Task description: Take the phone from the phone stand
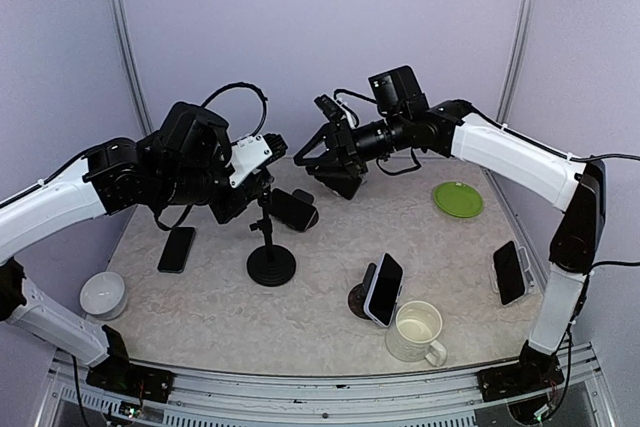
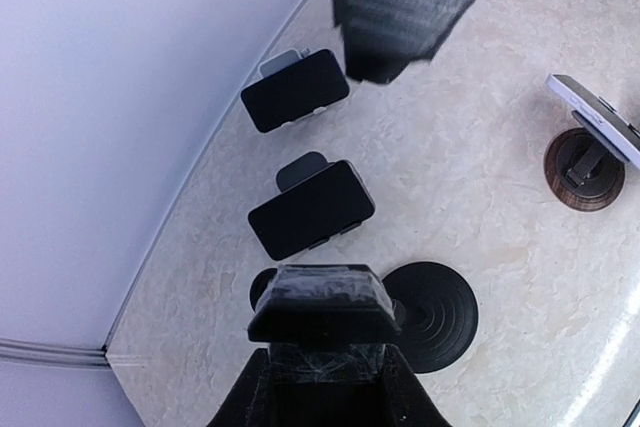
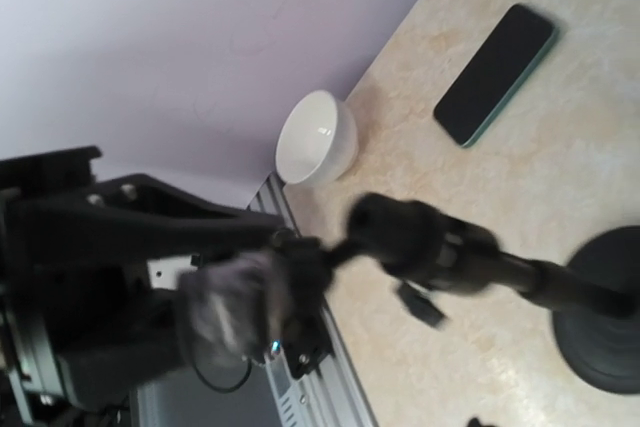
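left gripper [image 2: 320, 305]: fills the bottom of its wrist view, jaws partly open, taped pads closed on the head of the pole stand [image 1: 271, 267]. The contact is hidden under the fingers and is only a blur in the right wrist view.
phone [image 2: 311, 209]: black, tilted, just ahead of the left gripper's tips. It is propped on a grey stand [image 2: 300, 169], of which only the top edge shows. Neither gripper touches it.
second phone [image 2: 296, 90]: same kind and same grey prop, farther ahead, just under the right gripper. Which of the two is the task's cannot be told.
right gripper [image 2: 395, 17]: jaws parted, holding nothing, cut off by the top edge of the left wrist view.
flat phone [image 1: 176, 249]: lies on the table below the left gripper's outer side.
bowl [image 1: 103, 294]: white, farther out on that side.
cased phone [image 1: 384, 289]: upright on a round brown base, well clear of the right gripper, with a mug [image 1: 417, 332] just beside it.
plate [image 1: 458, 199]: green, under the right arm.
edge phone [image 1: 510, 272]: stands far out beside the right arm, its support mostly hidden.
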`<control>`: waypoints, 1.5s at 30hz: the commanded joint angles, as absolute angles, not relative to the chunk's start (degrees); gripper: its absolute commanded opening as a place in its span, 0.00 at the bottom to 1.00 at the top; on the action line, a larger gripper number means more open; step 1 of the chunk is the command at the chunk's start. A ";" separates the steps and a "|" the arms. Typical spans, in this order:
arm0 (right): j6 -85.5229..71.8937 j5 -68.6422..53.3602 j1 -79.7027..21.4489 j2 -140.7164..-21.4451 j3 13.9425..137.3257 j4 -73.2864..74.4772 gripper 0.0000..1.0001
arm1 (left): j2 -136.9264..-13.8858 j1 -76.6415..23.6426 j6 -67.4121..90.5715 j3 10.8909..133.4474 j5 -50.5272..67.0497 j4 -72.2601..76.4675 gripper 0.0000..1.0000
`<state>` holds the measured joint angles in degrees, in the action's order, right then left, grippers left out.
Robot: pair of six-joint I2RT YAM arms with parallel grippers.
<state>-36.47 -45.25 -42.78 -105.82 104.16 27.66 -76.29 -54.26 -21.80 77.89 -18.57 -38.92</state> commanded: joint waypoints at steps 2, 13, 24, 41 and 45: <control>-34.79 -46.28 -41.13 -102.74 103.34 28.04 0.63 | -71.77 -51.85 -20.26 78.07 -24.96 -34.44 0.07; -33.57 -47.46 -39.36 -102.26 103.12 27.95 0.67 | -71.74 -37.50 -21.55 77.30 -24.57 -28.22 0.06; -34.17 -47.46 -37.91 -102.79 102.92 26.96 0.67 | -78.65 -20.48 -26.05 77.73 -22.44 -18.54 0.04; -34.06 -47.24 -36.43 -107.94 109.95 29.92 0.66 | -88.55 -12.01 -28.50 78.94 -23.44 -5.13 0.03; -34.25 -46.94 -36.23 -108.42 110.71 30.15 0.66 | -90.09 -10.62 -28.10 79.53 -22.77 -3.86 0.03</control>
